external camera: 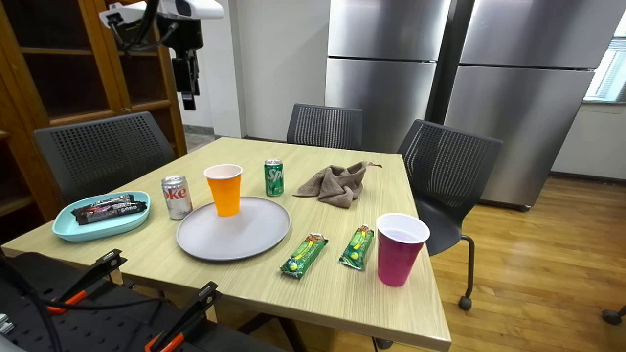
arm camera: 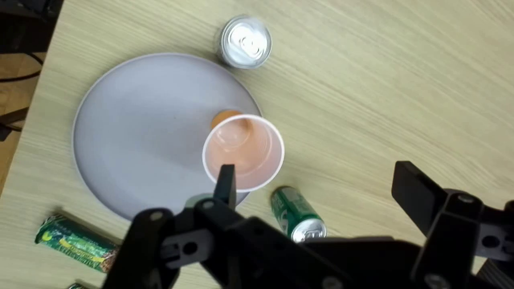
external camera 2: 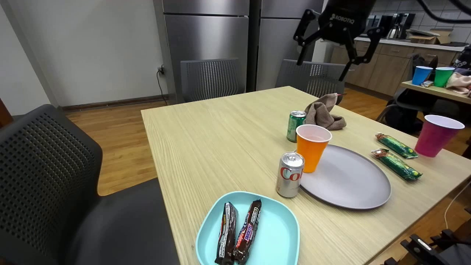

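Hanging over the bench (external camera 2: 206, 140), the fingers (arm camera: 415, 192) stand wide apart, holding nothing; an off-centre descent could catch the orange cup (external camera 2: 309, 156) and topple it off the grey plate (external camera 2: 358, 180).

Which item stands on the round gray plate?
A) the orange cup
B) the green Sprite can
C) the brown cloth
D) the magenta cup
A: in both exterior views the base of the orange cup rests on the gray plate, off-center near its edge, while the Sprite can, the magenta cup and the brown cloth are all on the bare tabletop.
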Controlling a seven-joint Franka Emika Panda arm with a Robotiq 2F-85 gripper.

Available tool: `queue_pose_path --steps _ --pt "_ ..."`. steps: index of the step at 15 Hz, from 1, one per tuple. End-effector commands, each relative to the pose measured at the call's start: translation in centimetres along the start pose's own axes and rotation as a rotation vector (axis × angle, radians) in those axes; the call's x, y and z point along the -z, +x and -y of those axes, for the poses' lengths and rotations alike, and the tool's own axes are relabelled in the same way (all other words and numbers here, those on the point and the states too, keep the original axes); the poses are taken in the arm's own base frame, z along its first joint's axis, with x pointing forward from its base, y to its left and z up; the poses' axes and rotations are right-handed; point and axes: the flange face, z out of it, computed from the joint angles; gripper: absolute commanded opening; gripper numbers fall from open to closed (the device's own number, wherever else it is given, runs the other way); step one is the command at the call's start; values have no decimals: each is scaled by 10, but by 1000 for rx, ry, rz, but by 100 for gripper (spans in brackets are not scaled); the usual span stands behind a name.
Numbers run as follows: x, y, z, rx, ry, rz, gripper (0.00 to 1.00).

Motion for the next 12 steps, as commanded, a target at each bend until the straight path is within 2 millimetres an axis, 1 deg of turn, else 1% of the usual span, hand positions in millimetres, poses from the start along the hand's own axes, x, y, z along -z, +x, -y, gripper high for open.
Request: queue_pose_path --steps 1,4,7,9,12 --pt "19 42 -32 -6 -7 2 100" --pt "24 81 -58 16 -14 -8 100" --pt "22 114 -82 70 -21 -33 100" --pt "20 130 -96 127 -31 -40 100" --pt "14 148 -114 227 -52 -34 100"
